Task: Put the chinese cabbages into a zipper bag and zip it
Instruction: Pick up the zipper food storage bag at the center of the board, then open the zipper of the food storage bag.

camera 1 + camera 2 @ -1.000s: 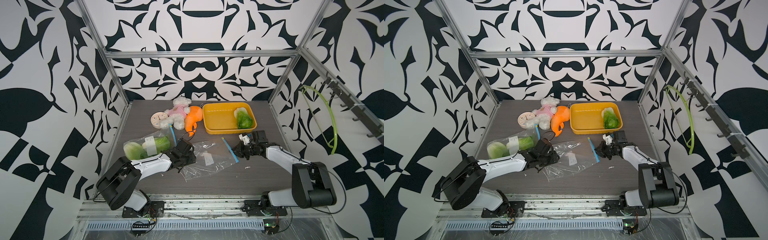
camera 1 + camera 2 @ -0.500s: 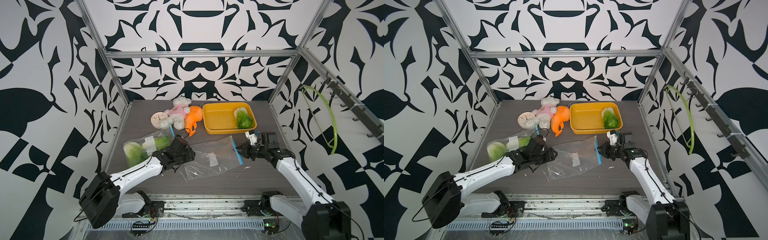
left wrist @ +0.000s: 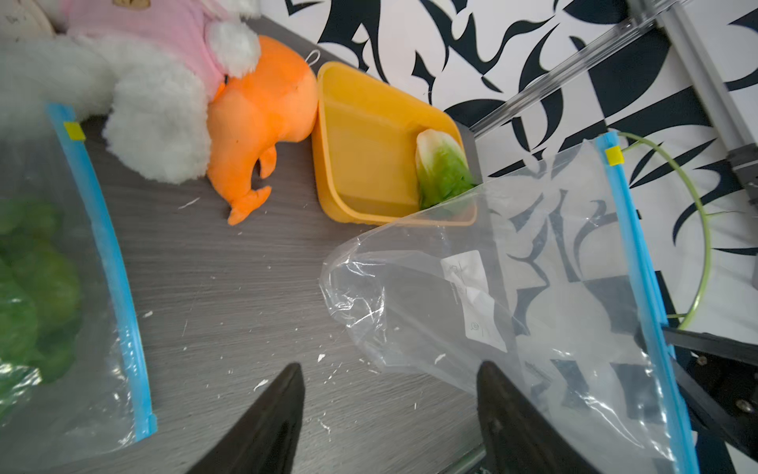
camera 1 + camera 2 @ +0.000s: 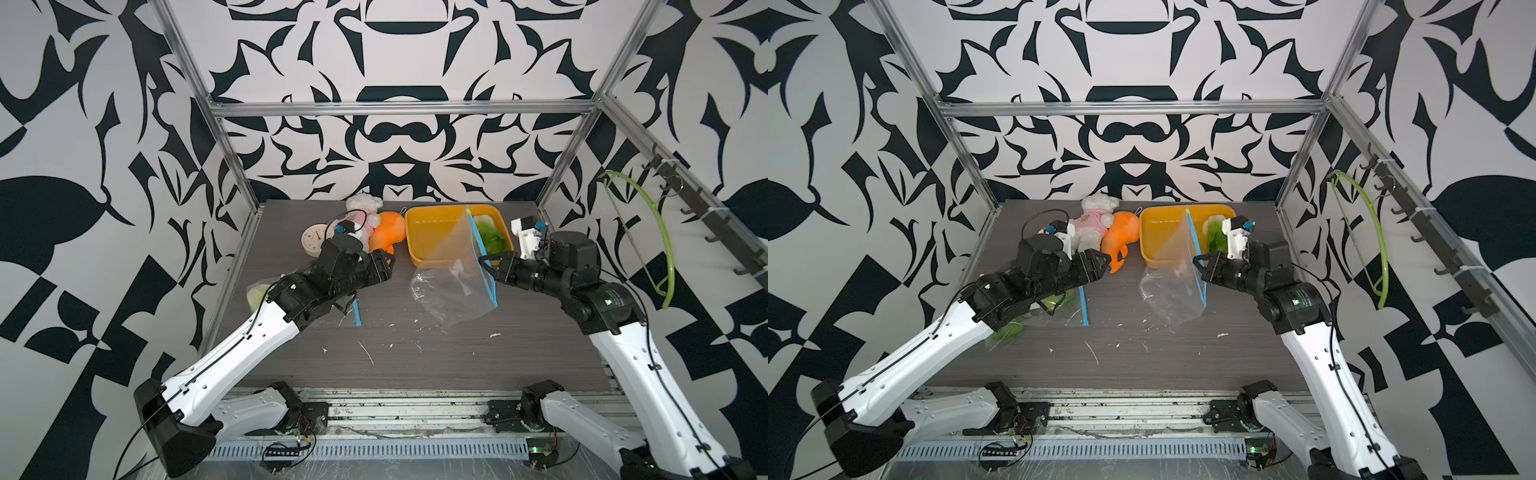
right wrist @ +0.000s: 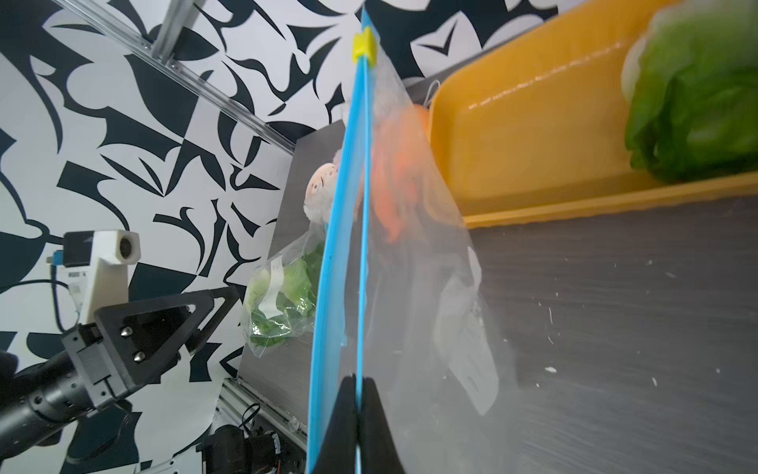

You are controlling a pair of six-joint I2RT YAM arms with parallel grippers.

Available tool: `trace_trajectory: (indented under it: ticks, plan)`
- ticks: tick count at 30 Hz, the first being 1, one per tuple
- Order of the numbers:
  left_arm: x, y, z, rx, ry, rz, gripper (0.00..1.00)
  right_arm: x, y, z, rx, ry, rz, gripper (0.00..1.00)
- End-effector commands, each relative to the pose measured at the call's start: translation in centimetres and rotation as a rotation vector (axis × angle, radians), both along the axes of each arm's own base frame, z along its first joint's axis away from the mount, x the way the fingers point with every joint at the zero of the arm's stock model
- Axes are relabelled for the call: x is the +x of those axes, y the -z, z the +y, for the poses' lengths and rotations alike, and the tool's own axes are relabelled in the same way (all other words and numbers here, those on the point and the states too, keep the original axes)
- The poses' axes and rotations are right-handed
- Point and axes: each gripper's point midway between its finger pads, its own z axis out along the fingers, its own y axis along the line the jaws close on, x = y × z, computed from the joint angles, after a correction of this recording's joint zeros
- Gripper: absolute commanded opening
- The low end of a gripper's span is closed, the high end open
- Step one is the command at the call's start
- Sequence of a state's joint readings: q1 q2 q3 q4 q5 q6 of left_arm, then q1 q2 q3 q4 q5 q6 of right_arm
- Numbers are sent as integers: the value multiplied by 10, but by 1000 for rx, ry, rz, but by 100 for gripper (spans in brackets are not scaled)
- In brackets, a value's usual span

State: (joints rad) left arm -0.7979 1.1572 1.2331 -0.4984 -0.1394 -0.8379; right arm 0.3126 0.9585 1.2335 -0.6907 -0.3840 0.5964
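Clear plastic hangs from the right jaws. They are pinched tight on the blue zipper strip (image 5: 343, 213) of an empty zipper bag (image 4: 451, 286), held up so that the strip stands nearly upright and the crumpled bottom sags toward the tabletop (image 4: 415, 357). The left jaws stand wide apart with nothing between them, above the tabletop and pointed at that bag.

One chinese cabbage (image 3: 441, 168) lies in the yellow tray (image 3: 361, 156), just behind the held bag. More green heads show through a second bag (image 3: 45, 266) lying flat beneath the left arm (image 4: 257, 332).

The step in hand looks like opening the empty bag for the cabbage in the tray. The yellow slider (image 5: 365, 47) sits at the strip's upper end, and I cannot tell whether the mouth is parted. Next, the left jaws likely need to catch one lip only, then draw it away from the right grip.
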Motion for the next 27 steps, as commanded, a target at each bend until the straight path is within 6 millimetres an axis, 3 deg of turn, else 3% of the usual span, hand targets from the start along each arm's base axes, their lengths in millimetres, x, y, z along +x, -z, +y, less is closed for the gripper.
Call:
trace_trajectory:
  ticks: [1, 9, 12, 15, 27]
  plan:
    - [-6, -17, -14, 24, 33, -23, 70, 14, -13, 0, -120, 64, -69, 0]
    - [-27, -69, -60, -70, 115, -116, 73, 22, -24, 34, -182, 45, -129, 0]
    - [-25, -61, -88, -81, 161, -91, 73, 22, -22, 49, -155, 25, -128, 0]
    - [-20, -53, -101, -65, 174, -67, 73, 22, -18, 60, -122, 7, -118, 0]
    - [8, -29, -106, -10, 104, -48, 63, 24, -9, 80, -151, -28, -121, 0]
